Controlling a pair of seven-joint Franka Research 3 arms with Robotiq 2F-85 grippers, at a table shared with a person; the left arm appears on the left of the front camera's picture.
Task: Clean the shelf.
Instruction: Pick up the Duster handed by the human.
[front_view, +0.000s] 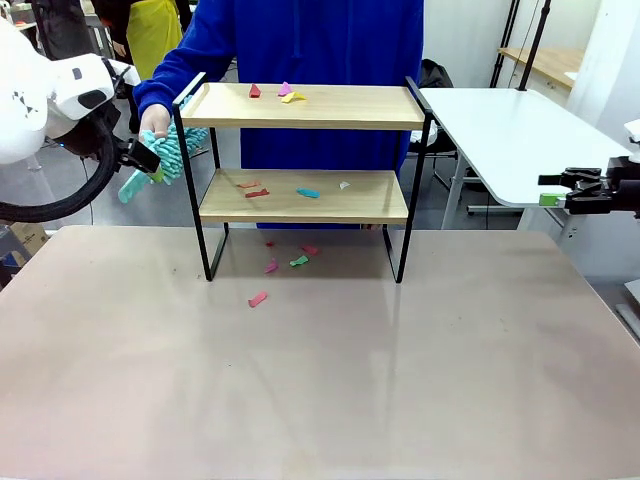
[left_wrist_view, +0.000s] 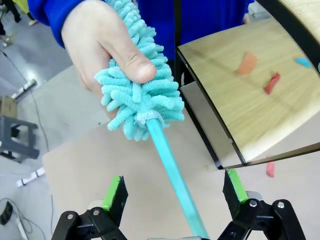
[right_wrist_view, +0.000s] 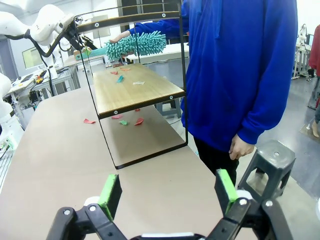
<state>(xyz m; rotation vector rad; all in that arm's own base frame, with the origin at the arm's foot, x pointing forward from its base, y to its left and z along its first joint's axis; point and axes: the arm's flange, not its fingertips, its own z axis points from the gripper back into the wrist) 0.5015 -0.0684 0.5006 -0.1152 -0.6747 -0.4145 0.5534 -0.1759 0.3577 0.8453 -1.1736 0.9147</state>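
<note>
The shelf (front_view: 310, 105) stands at the far middle of the table, with coloured paper scraps (front_view: 285, 93) on its top board and more scraps (front_view: 307, 192) on its lower board. To its left, a person's hand (left_wrist_view: 100, 45) holds the fluffy head of a teal duster (left_wrist_view: 140, 95). The duster's handle runs down between the fingers of my left gripper (left_wrist_view: 175, 187), which stands open around it without touching. In the front view that left gripper (front_view: 150, 160) is beside the shelf's left end. My right gripper (right_wrist_view: 167, 187) is open and empty, out past the table's right edge (front_view: 552, 190).
Several scraps (front_view: 258, 298) lie on the brown table under and in front of the shelf. The person in blue (front_view: 320, 40) stands right behind the shelf. A white table (front_view: 500, 130) stands at the back right and a grey stool (right_wrist_view: 270, 160) on the floor.
</note>
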